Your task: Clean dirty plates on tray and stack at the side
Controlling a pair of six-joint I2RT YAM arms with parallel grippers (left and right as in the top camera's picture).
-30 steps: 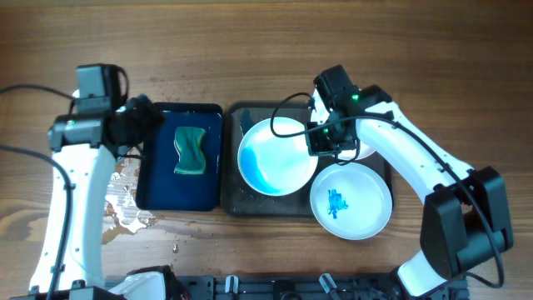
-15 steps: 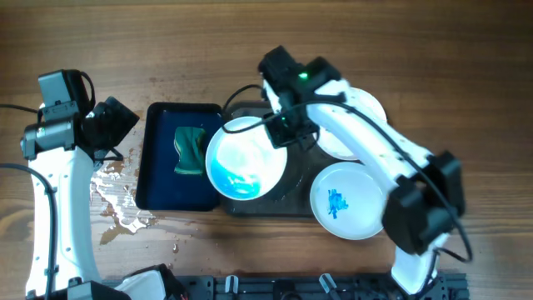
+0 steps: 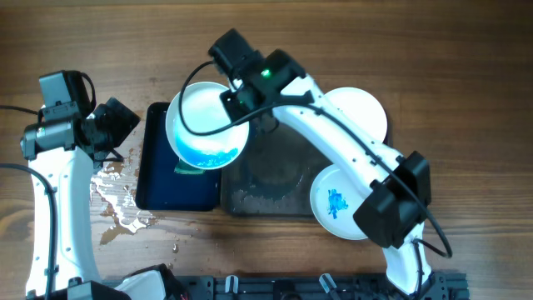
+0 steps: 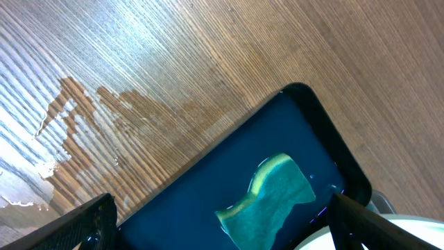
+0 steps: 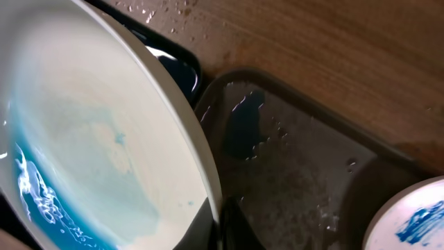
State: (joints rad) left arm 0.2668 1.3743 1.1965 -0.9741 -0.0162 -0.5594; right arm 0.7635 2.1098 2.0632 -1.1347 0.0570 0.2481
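Right pincer [image 3: 239, 102] pinches round white blue-washed plate [image 3: 200, 125] by its rim | small dark blue tray [image 3: 158, 183] below it | left pincer [image 4: 222, 226] spread

We see the gripper [image 5: 223, 226] pinching a blue-washed plate [image 5: 90, 139]; wet tray [image 5: 298, 160] right, second plate [image 5: 416, 215] cornered.

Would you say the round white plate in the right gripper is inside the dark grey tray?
Out: the right gripper holds the round white plate aloft, mostly over the dark blue tray beside the dark grey tray.
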